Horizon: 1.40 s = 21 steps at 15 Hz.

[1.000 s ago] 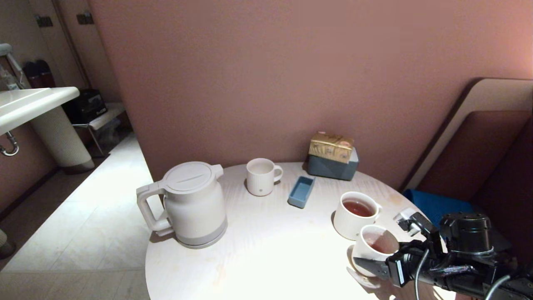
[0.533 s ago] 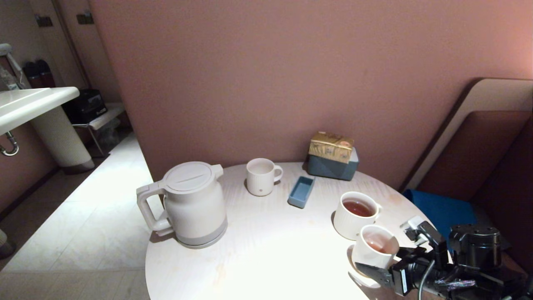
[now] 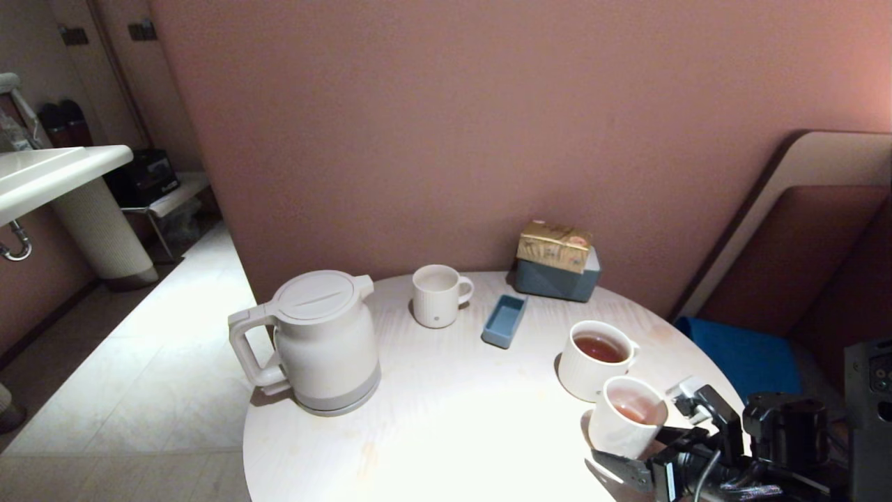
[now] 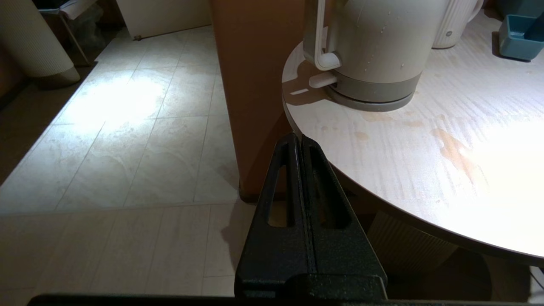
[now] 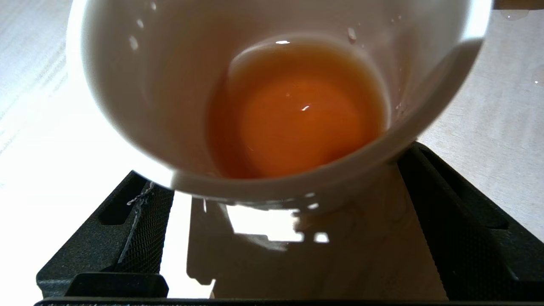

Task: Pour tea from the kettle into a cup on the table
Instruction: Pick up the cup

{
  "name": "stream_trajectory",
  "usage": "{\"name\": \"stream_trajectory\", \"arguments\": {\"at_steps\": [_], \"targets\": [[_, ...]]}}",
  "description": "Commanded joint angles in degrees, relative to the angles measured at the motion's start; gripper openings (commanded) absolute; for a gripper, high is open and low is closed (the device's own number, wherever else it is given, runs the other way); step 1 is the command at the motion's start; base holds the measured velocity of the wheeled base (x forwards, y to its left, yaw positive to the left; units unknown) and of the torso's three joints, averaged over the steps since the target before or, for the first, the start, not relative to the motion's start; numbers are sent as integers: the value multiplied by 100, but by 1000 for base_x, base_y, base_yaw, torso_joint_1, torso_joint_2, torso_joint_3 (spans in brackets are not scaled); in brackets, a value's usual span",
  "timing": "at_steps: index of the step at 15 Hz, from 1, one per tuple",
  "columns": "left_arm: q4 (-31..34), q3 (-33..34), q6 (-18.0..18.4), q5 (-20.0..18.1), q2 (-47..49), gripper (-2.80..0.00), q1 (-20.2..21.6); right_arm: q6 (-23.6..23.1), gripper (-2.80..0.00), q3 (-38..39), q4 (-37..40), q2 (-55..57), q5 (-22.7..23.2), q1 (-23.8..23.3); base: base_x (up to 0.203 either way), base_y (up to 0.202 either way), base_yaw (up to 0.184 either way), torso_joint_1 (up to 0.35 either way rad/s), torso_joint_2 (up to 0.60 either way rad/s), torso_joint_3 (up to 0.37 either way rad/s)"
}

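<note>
Quick count of what's on the round surface [image 3: 446,418]: one kettle [image 3: 322,341], three white cups, one little blue tray [image 3: 504,320], and one grey box [image 3: 556,280] with a gold packet [image 3: 554,245] on top, back by the wall.

The kettle stands upright on the left side of the surface, lid on, handle pointing off the left edge. Of the three cups, the ribbed mug [image 3: 436,295] near the back looks empty, the wider mug [image 3: 594,359] on the right has dark tea in it, and the plain cup [image 3: 625,416] just in front of that one has a shallow pool of reddish tea [image 5: 297,114] at the bottom (droplets are on its inner wall too). There are also some brownish spill stains [image 4: 452,148] on the surface in front of the kettle.

Two grippers. The right gripper [image 3: 644,464] sits low at the near right edge, fingers spread wide on either side of the plain cup's near side, and the wrist view shows a gap between finger and cup on one side, so it isn't pinching it. The left gripper [image 4: 301,142] hangs off the left edge of the surface, below the kettle's level, fingers pressed together on nothing.

Versus a second ago: the right arm has dropped lower and pulled back toward the near edge, so less of it shows. The cups, kettle and everything else sit in the same spots.
</note>
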Motion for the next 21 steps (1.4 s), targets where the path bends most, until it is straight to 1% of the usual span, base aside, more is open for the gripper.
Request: {"name": "stream_trajectory", "arguments": {"at_steps": [1,4,9,10,11,18,21], "targets": [[0,0,0,0,7,-280,2,26,0,-35,-274,-61,15,20,0,0,0,0,0,0],[0,0,0,0,7,-280,2,171,0,-152,-274,-253,7,39,0,0,0,0,0,0],[0,0,0,0,7,-280,2,242,0,-310,-274,-212,-2,39,0,0,0,0,0,0],[0,0,0,0,7,-280,2,242,-23,-310,-274,-200,6,39,0,0,0,0,0,0],[0,0,0,0,7,-280,2,242,-280,-311,-274,-192,7,39,0,0,0,0,0,0],[0,0,0,0,7,-280,2,242,-280,-310,-274,-194,7,57,0,0,0,0,0,0],[0,0,0,0,7,-280,2,227,-280,-308,-274,-239,-8,155,0,0,0,0,0,0]]}}
